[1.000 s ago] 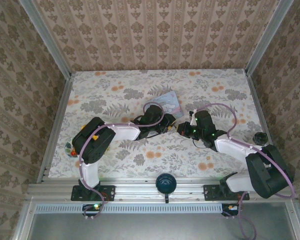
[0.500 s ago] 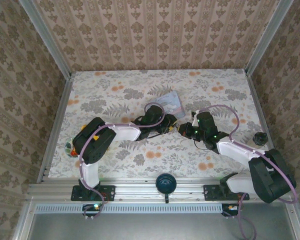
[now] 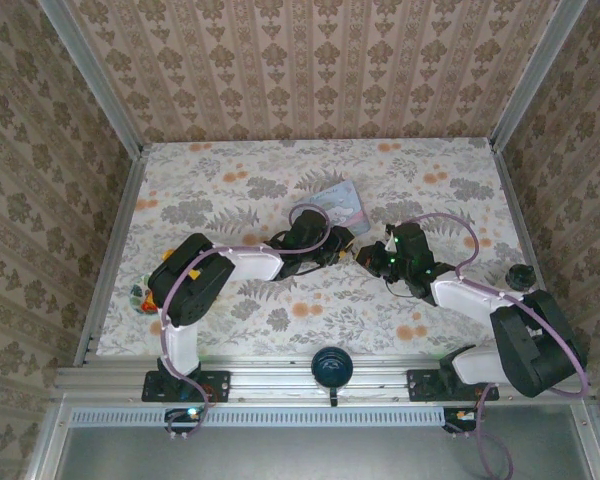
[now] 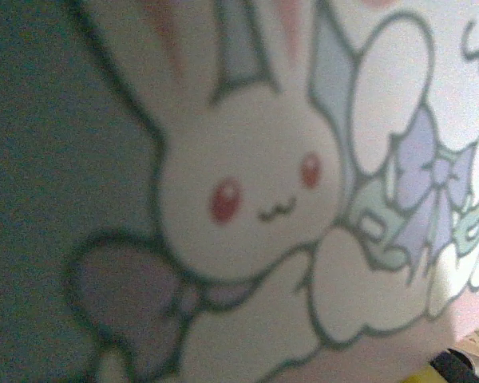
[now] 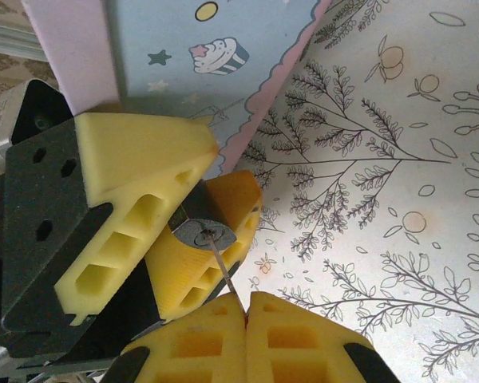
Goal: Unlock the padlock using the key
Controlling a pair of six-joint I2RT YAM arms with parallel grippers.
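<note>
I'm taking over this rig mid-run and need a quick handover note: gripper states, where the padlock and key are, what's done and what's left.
Left gripper: shut on the padlock, next to the pale blue tin.
Right gripper: shut on the key, a thin sliver pinched at the fingertips.
Done: both things are picked up and the key tip is at the padlock's keyway. How deep it sits is unclear.
Left: seat the key fully, turn it and free the shackle, which is hidden here.

Both arms are extended inward; the left end effector (image 3: pixel 340 250) and right end effector (image 3: pixel 365 256) are held tip-to-tip, fingers clamped.
</note>
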